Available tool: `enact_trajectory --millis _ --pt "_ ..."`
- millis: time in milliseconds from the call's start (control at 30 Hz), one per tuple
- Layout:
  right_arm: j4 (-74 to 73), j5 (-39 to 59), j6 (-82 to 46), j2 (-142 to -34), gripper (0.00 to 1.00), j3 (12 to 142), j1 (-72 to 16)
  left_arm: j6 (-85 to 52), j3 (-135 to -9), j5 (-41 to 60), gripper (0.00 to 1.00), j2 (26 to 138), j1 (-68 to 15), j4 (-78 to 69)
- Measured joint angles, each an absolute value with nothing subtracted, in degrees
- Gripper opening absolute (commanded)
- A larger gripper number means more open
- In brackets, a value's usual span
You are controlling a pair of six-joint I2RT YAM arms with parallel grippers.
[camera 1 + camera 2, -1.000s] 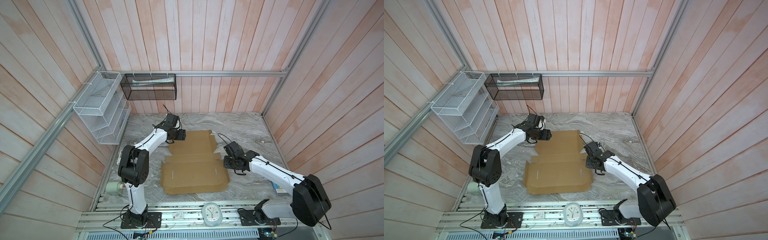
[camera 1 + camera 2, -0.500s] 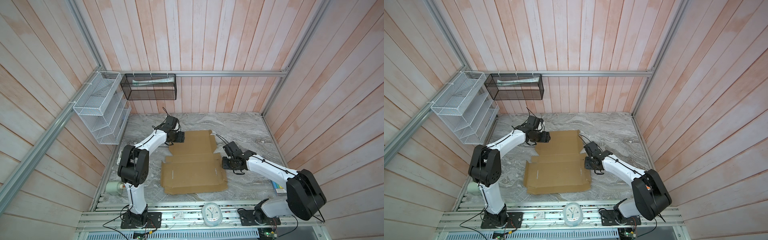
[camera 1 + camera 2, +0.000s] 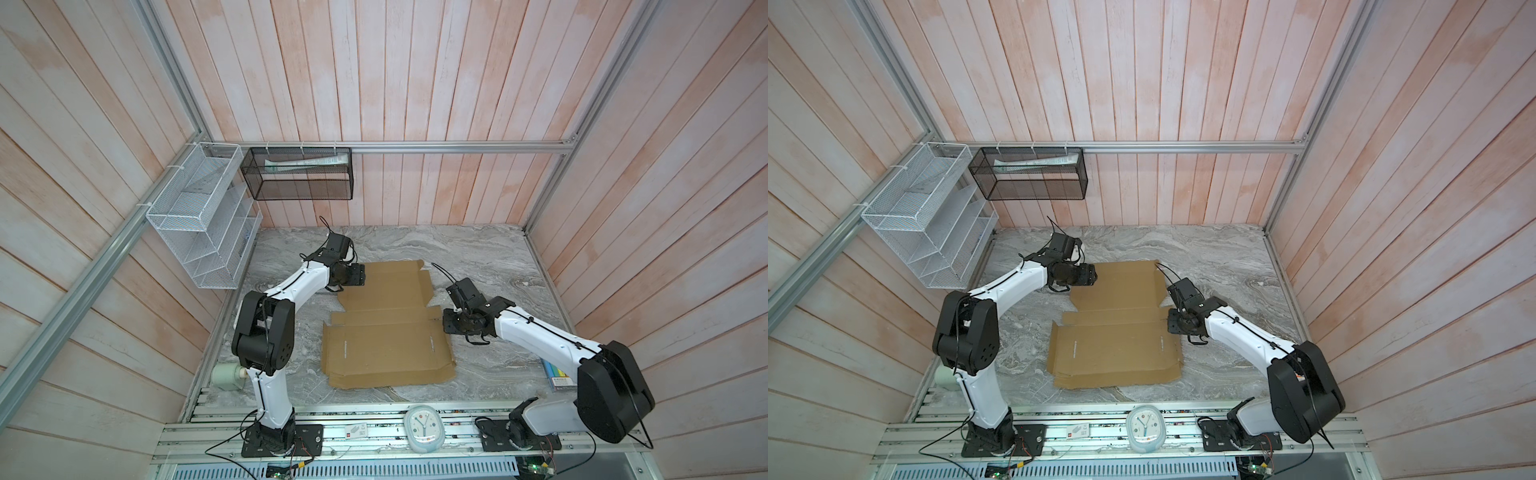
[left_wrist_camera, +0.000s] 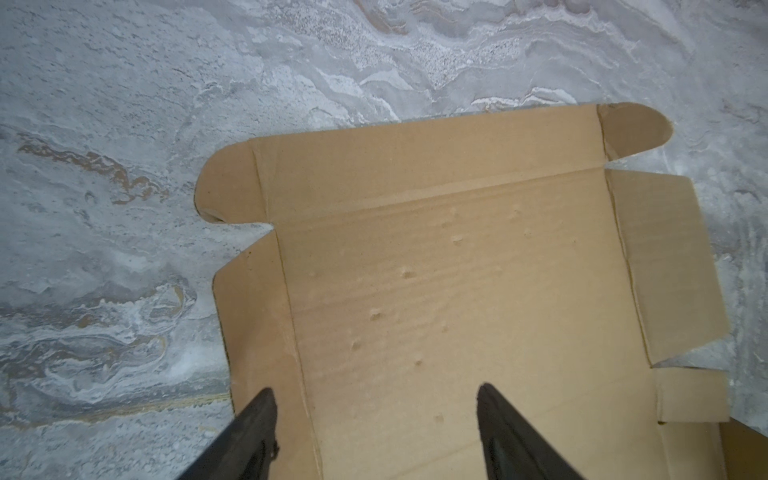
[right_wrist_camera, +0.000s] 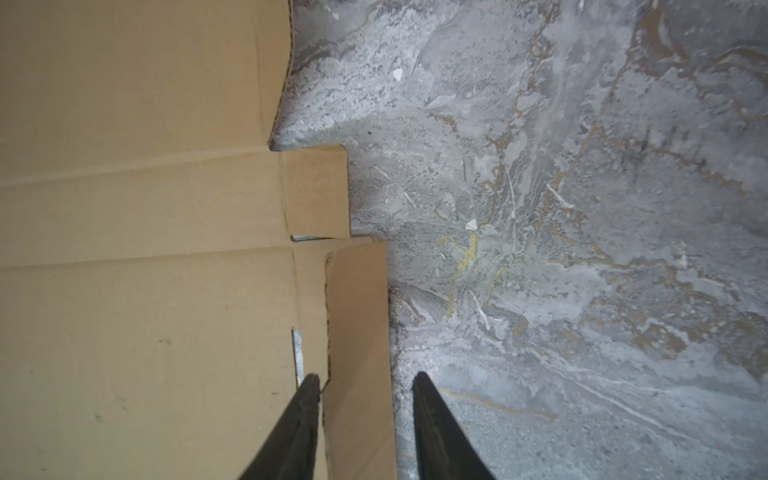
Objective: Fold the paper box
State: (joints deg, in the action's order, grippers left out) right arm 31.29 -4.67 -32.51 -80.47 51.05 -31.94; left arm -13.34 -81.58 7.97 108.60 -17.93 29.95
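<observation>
The left arm [image 3: 297, 284] and right arm [image 3: 540, 338] are extended low. The left gripper [image 4: 374, 390] is spread wide, the right gripper [image 5: 366, 376] parted less.

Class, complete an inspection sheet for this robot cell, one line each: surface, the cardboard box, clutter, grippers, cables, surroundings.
Surface: grey marbled tabletop, a few small white specks.
Job's things: paper box unfolded, lying nearly flat; one side flap slightly raised.
Clutter: clock on the front rail; pale roll at the left edge; colourful flat item at the right edge.
Grippers: left gripper open above the box's far end; right gripper open, astride the raised side flap.
Cables: wrist cables loop beside each gripper; loose wires at the bases.
Surroundings: plank walls; white wire rack; black mesh basket holding papers.
</observation>
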Motion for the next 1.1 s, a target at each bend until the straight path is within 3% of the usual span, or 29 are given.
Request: enact_trajectory --millis 367,767,1100 --pt "29.56 -2.81 -32.49 -84.47 0.38 49.41 -32.01 -13.76 -79.64 8.91 0.77 107.68 -17.54 28.91" --pt "30.3 -4.43 -28.34 -90.11 0.04 50.61 -30.65 -14.31 -76.99 10.22 0.77 106.37 -15.27 27.4" --pt "29.36 -9.02 -14.28 -99.59 0.0 60.03 -26.74 -14.61 -76.36 10.74 0.77 105.58 -13.28 27.44"
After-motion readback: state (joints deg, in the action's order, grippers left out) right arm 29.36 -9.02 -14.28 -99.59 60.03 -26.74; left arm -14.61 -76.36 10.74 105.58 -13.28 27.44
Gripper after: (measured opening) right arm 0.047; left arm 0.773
